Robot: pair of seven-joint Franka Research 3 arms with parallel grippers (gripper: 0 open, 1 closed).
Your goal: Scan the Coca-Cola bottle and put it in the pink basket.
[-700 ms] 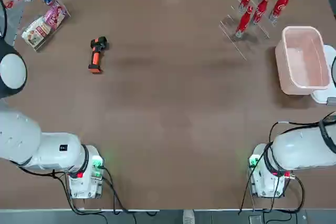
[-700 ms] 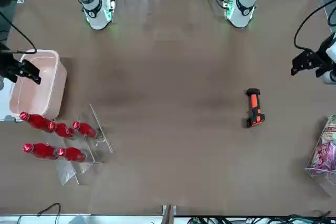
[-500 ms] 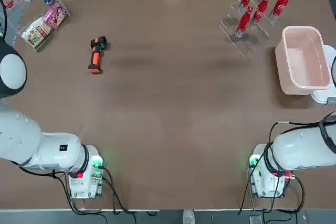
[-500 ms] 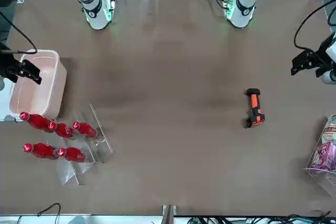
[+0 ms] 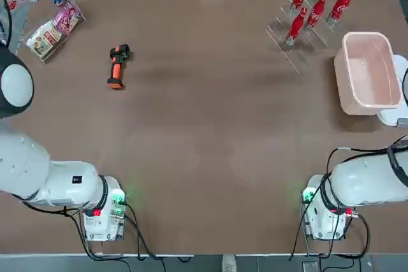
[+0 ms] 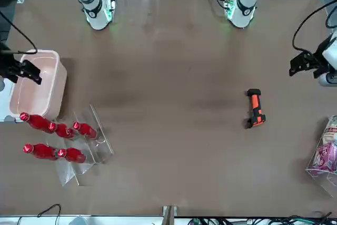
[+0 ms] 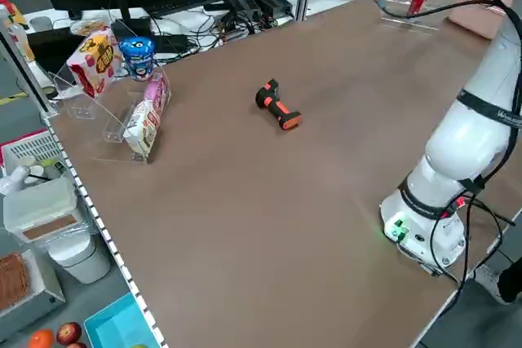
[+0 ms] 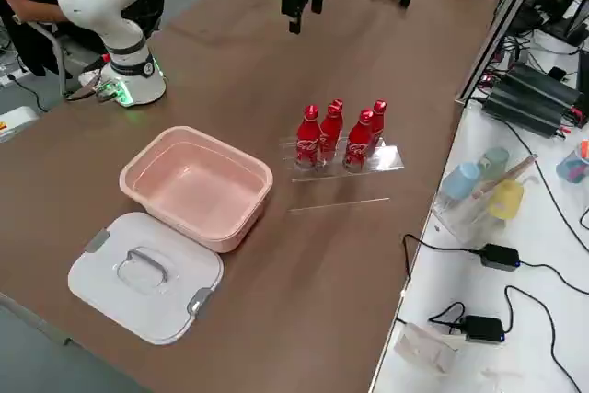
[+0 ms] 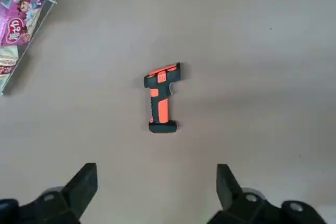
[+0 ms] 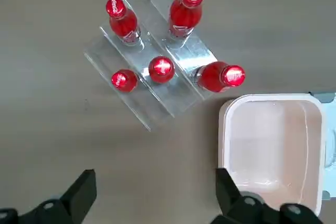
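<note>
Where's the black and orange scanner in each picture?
Top view: upper left; the scanner lies on the table.
Front view: right of middle.
Left side view: upper middle.
Right side view: top, right of the dangling black left gripper.
Left wrist view: middle.
Right wrist view: not there.
Landmark: the snack packs show in every picture that has the scanner.

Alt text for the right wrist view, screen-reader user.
Five red-capped Coca-Cola bottles stand in a clear acrylic rack beside a pale pink, empty basket. The right gripper, open and holding nothing, hangs above the brown table.
</note>
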